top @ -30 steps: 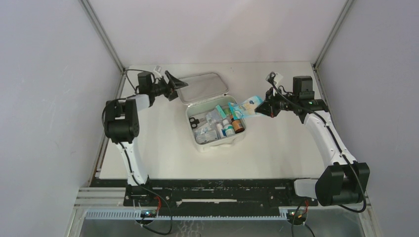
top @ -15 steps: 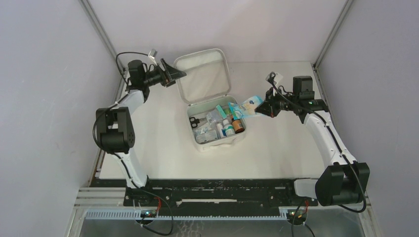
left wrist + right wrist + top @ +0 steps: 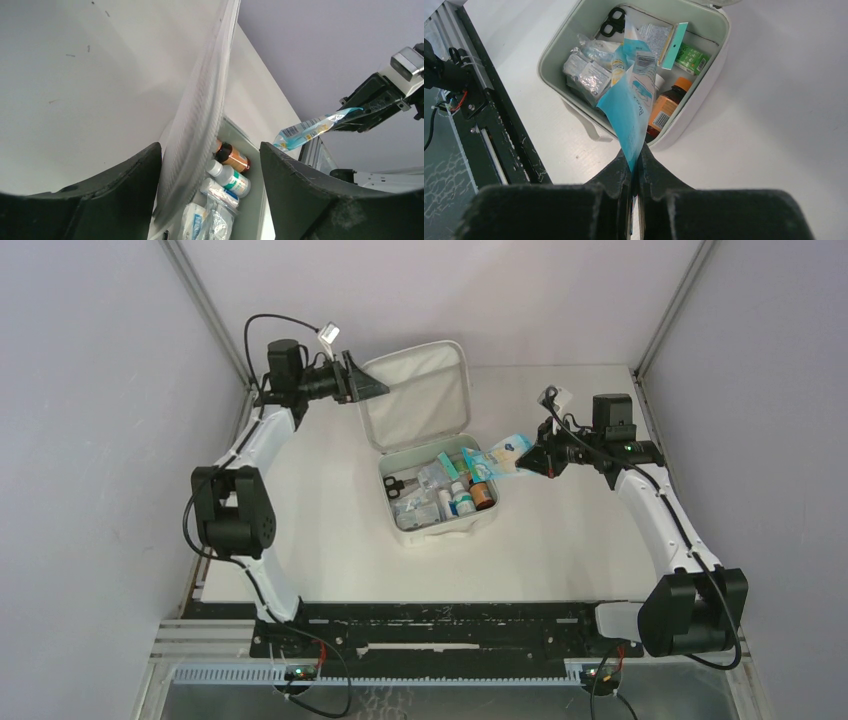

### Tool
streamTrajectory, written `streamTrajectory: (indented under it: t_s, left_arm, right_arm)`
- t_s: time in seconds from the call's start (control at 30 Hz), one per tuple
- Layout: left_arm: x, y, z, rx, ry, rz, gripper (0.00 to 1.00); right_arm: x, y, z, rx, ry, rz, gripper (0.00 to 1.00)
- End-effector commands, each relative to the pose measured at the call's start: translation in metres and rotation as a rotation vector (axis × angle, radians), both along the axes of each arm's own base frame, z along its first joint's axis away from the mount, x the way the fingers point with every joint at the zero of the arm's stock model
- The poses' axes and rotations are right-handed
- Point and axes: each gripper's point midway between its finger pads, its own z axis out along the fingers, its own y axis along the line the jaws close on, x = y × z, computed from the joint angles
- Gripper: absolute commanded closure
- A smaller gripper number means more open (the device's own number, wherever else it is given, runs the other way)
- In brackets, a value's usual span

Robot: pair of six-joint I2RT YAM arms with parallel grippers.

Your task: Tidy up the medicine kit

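1. The medicine kit (image 3: 441,531) sits open in the middle of the tabletop (image 3: 320,540), between the two arms.
2. Its lid (image 3: 415,400) stands raised at the far-left side, tilted back, with its inner side facing the tray.
3. The left jaws are spread wide and straddle the lid's upper edge. The lid lies close against one finger (image 3: 115,200), with a clear gap to the other.
4. The right jaws are clamped tight on one end of a blue-and-white packet (image 3: 505,452), held in the air with its free end over the kit's right edge.
5. Inside the tray are scissors (image 3: 614,20), foil sachets (image 3: 586,75), a white bottle (image 3: 231,181) and an orange-capped brown bottle (image 3: 664,107) by the right wall.
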Motion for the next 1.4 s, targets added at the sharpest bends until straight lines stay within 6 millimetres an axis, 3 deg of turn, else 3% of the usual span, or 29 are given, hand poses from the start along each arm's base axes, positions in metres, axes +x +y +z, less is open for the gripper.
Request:
streamTrajectory:
  t_s: [0.0, 0.2, 0.73, 0.9, 1.17, 1.37]
  left_arm:
    - [-0.019, -0.009, 0.056, 0.047, -0.18, -0.052, 0.25]
    - [-0.032, -0.021, 0.062, 0.115, -0.229, -0.081, 0.27]
    - [-0.075, -0.041, 0.065, 0.227, -0.327, -0.161, 0.54]
    - [-0.086, -0.044, 0.057, 0.286, -0.347, -0.18, 0.69]
    - [-0.114, -0.052, 0.043, 0.396, -0.391, -0.24, 0.89]
    - [-0.134, -0.058, 0.042, 0.412, -0.402, -0.284, 1.0]
  right_arm:
    - [0.004, 0.0, 0.007, 0.003, -0.046, 0.013, 1.0]
    - [0.003, 0.0, 0.006, 0.004, -0.044, 0.016, 1.0]
    - [0.003, 0.0, 0.007, 0.005, -0.044, 0.018, 1.0]
    - [0.002, 0.001, 0.01, 0.009, -0.056, 0.024, 1.0]
    - [-0.003, 0.006, 0.034, -0.015, -0.137, 0.089, 1.0]
    - [-0.004, 0.025, 0.056, -0.149, -0.302, 0.185, 1.0]
